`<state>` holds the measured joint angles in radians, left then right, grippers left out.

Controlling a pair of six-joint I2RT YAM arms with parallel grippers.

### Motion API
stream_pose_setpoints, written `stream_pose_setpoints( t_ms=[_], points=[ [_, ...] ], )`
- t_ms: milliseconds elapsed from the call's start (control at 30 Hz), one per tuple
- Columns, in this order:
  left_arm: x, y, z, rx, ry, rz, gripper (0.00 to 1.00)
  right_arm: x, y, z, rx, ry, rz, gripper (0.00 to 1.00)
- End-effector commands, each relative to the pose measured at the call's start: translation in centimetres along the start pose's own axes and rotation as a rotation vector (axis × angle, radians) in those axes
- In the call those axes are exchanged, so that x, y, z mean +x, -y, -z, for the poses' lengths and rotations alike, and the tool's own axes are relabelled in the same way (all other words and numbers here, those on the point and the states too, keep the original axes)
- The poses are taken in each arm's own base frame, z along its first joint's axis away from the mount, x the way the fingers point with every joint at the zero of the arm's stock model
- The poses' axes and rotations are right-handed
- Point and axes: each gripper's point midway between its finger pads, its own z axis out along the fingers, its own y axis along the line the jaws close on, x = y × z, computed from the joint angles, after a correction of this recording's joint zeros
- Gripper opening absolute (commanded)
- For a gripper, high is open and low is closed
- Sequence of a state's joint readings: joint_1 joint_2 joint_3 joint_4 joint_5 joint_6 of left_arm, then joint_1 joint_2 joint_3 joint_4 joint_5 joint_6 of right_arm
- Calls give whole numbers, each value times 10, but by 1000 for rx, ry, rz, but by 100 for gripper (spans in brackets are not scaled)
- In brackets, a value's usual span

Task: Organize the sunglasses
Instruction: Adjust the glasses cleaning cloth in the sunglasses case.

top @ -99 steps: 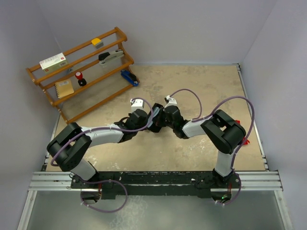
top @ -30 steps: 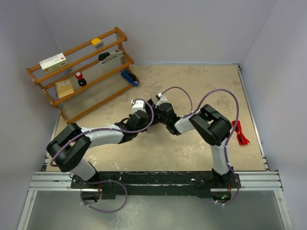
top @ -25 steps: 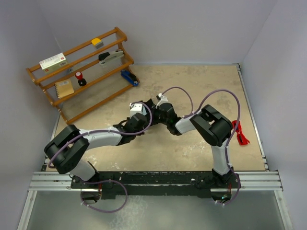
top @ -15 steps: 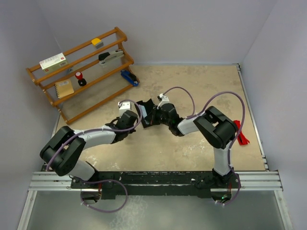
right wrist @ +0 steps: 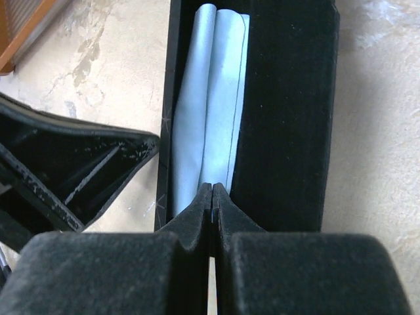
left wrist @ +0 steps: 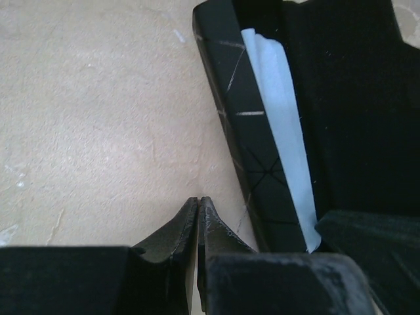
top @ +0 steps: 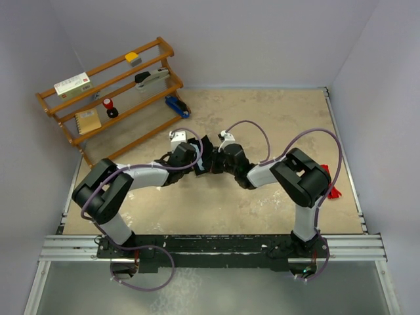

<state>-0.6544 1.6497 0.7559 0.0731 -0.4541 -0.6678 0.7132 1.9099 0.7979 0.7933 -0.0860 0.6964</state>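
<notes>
**Desk:** What do you have on screen, from the big things down?

**Me:** I see a mottled beige table (top: pixel 282 125) boxed in by plain pale walls (top: pixel 262 39). A wooden rack (top: pixel 141 139) stands at the far left with small office items on its rails. My left arm (top: pixel 141 176) and right arm (top: pixel 302 177) both reach in toward the middle of the table. Their wrists nearly meet there at an open black case (top: pixel 205 152).

**Desk:** And the grippers?

**Me:** Both are clenched, fingertips pressed together, with nothing pinched that I can make out. The left gripper (left wrist: pixel 198 209) sits low over bare table just beside the case's outer wall, not touching it. The right gripper (right wrist: pixel 212 195) hangs over the inside of the case, its tips above the near end of a pale blue cloth (right wrist: pixel 210 98). I cannot tell whether they touch it. The cloth lies folded lengthwise in the case, along the wall nearest the left gripper.

**Desk:** Where are the sunglasses?

**Me:** They are outside the case, well apart from both grippers, on the table near its right edge. From the top camera I catch only a small red piece of the sunglasses (top: pixel 335 193) poking out behind my right arm's elbow. With so little showing, I cannot say which way their long axis runs or where they point
</notes>
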Motion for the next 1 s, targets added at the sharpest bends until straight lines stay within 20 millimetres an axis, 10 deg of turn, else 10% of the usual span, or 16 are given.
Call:
stream_pose_setpoints(
  t_ms=[0,633,967],
  points=[
    [-31,19,-8,42,66,28,0,-17,-8,11,-14,57,17,0],
    [-38,35,-26,65,58,40,0,33,-30,25,-39,-27,40,0],
    [-38,31,-22,63,59,37,0,1,-22,28,24,52,57,0]
  ],
)
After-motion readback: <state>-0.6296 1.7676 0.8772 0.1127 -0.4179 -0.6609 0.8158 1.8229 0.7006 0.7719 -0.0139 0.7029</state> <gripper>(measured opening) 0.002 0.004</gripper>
